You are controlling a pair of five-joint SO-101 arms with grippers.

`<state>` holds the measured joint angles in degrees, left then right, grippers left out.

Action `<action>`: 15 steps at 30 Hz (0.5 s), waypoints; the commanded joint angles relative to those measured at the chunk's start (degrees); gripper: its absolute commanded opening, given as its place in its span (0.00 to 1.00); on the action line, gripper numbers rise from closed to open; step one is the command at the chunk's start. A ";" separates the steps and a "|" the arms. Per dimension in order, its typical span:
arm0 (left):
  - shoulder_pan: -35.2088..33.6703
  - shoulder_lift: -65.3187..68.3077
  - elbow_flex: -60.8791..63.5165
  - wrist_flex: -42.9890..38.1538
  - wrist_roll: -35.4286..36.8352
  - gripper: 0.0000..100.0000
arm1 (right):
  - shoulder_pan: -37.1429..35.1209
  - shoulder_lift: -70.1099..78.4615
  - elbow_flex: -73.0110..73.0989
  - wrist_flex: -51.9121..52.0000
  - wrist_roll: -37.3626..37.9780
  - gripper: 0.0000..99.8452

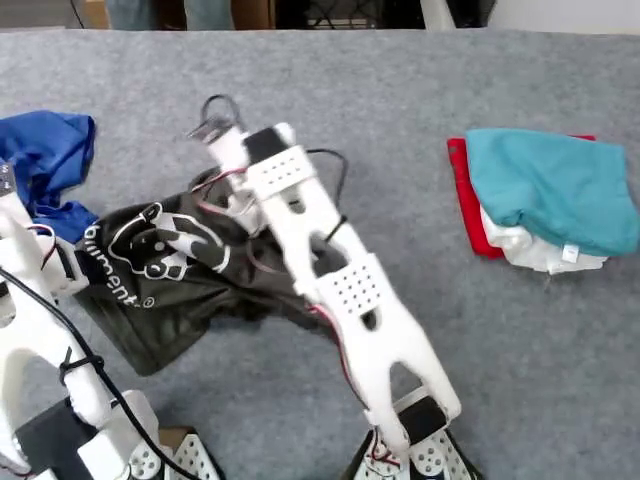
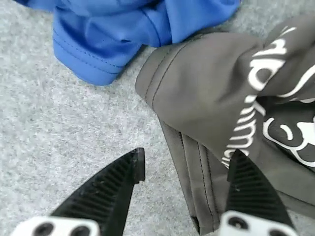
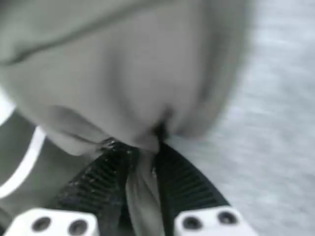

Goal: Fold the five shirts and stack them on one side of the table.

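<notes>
One dark shirt (image 1: 150, 330) looked limp and light. The right gripper (image 3: 146, 147) pinched a fold while the left gripper (image 2: 190, 161) gaped astride its hemmed edge, likely the firmest hold.

This seems a robotics lab: two white arms (image 1: 330, 250) are fixed at the edge of a grey felt worktop (image 1: 520, 360).

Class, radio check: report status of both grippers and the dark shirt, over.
Right gripper shut on dark shirt fabric. Left gripper open over the shirt's edge. Blue shirt crumpled alongside; folded stack well clear.
</notes>
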<state>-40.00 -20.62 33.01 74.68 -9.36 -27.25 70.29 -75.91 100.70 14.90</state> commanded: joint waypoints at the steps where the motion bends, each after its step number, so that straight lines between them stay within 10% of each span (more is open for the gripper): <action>1: -0.13 -2.02 -0.13 -1.93 0.44 0.29 | 8.09 -1.89 -3.12 0.53 -0.53 0.01; 9: 2.07 -1.93 0.48 -5.19 0.44 0.29 | 23.30 -4.53 -3.12 0.44 1.14 0.04; 15: 13.32 -1.93 6.73 -9.67 1.41 0.29 | 28.75 -6.64 -3.21 0.53 4.48 0.37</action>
<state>-31.74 -20.62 37.67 67.56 -9.36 -1.49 69.32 -76.53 100.70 17.80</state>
